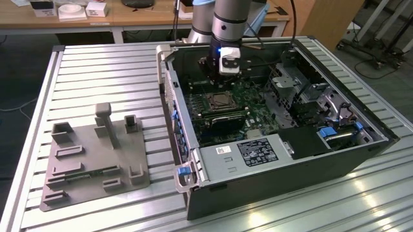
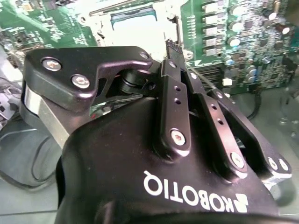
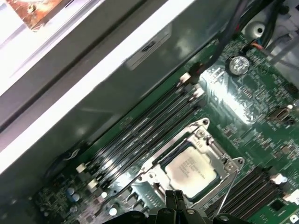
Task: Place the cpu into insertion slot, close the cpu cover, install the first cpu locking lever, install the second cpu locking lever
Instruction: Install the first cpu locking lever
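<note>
The cpu (image 3: 190, 169) lies flat in the insertion slot (image 1: 219, 100) on the green motherboard, its silver-grey top facing up. The cpu cover (image 3: 211, 148), a silvery frame, lies down around the chip's edges. A thin wire lever (image 3: 223, 197) runs along one side of the socket. My gripper (image 3: 174, 198) hovers just above the socket's edge with its black fingertips (image 2: 173, 47) pressed together and nothing between them. In the exterior view the gripper (image 1: 224, 73) reaches down into the open case (image 1: 193, 164), just behind the socket.
Long black memory slots (image 3: 140, 135) run beside the socket. A grey box with a white label (image 1: 252, 152) sits at the case front. A drive cage (image 1: 303, 92) stands at the exterior view's right. A grey fixture plate (image 1: 96, 154) lies on the slatted table.
</note>
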Tool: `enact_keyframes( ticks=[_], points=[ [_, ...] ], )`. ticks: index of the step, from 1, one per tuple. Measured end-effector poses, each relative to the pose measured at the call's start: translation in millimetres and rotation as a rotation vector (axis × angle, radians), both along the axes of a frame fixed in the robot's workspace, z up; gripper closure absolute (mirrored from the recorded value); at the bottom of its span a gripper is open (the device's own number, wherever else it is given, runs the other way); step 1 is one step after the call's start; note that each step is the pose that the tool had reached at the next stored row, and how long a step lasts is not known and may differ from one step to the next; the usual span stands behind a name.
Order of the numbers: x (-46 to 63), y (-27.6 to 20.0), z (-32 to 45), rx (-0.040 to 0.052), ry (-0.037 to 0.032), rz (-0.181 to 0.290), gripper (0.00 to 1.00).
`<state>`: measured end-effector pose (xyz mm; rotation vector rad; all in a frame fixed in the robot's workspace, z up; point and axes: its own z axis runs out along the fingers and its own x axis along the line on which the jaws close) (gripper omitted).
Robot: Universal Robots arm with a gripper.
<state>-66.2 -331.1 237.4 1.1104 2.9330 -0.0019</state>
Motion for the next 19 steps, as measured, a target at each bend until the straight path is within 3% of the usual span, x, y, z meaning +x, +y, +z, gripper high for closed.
enact_keyframes(
  ticks=[5,19],
  points=[
    [-6.8,0.1,0.0,0.0000,-0.0002,0.026,0.90],
    [-6.9,0.0,-0.1,0.0000,-0.0002,0.249,0.90]
  ],
)
